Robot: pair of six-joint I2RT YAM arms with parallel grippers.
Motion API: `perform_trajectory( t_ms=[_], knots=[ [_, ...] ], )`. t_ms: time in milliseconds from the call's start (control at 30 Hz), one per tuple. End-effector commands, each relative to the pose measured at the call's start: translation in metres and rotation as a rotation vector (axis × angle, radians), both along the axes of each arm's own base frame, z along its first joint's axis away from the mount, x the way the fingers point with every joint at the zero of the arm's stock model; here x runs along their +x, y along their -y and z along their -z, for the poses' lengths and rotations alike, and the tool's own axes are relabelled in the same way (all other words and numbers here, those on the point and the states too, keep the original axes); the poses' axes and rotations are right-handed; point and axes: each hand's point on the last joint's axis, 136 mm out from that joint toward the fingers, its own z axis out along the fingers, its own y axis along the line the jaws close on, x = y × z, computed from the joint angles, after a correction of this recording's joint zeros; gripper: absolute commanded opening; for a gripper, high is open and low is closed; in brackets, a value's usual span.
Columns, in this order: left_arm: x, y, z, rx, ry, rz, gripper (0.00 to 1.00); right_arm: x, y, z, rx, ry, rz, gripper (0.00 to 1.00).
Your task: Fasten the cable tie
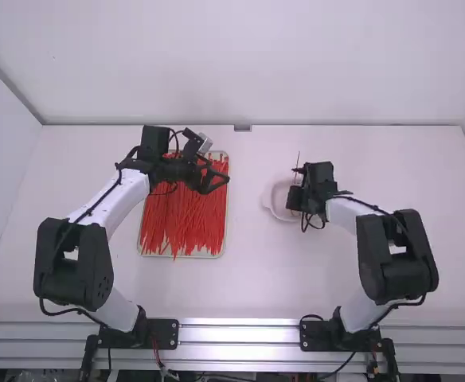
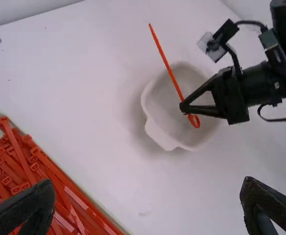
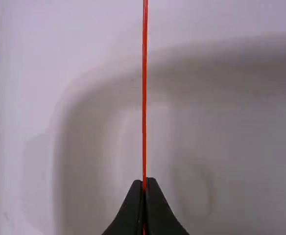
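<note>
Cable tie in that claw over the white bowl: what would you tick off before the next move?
1. Right claw shut on the cable tie: ok.
2. Tie closed into a loop: ok, a small one hangs under the claw.
3. Loop above the white bowl: ok.
4. Left claw open and empty, above the spare ties: ok.
5. Loop pulled fully tight: cannot tell.

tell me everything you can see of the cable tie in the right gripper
The cable tie is a thin orange-red strap, plastic by its look, already closed into a small loop at one end, its long straight tail free. The right gripper pinches it just beside the loop, over a white bowl.
</note>
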Motion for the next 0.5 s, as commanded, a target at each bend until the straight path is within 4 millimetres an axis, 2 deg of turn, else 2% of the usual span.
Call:
perform_trajectory(
  t_ms=[0,67,233,300,333,367,467],
  knots=[
    [-0.001,-0.001,-0.014,-0.006,0.046,0.011,0.99,0.004,0.008,-0.002,-0.054,0.020,0.045,0.00],
    [-0.001,-0.001,-0.014,-0.006,0.047,0.012,0.99,0.004,0.008,-0.002,-0.069,0.025,0.048,0.12],
    [-0.001,-0.001,-0.014,-0.007,0.043,0.010,0.99,0.009,0.018,-0.003,-0.101,0.037,0.112,0.18],
    [-0.002,0.000,-0.015,-0.012,0.042,0.015,0.99,0.010,0.020,-0.003,-0.111,0.040,0.118,0.25],
    [-0.003,0.000,-0.014,-0.012,0.041,0.015,0.99,0.010,0.020,-0.003,-0.112,0.040,0.118,0.57],
    [-0.003,0.000,-0.014,-0.012,0.040,0.015,0.99,0.010,0.020,-0.003,-0.109,0.039,0.117,0.99],
    [-0.002,0.000,-0.015,-0.012,0.040,0.015,0.99,0.011,0.022,-0.005,-0.107,0.038,0.124,0.99]
  ],
)
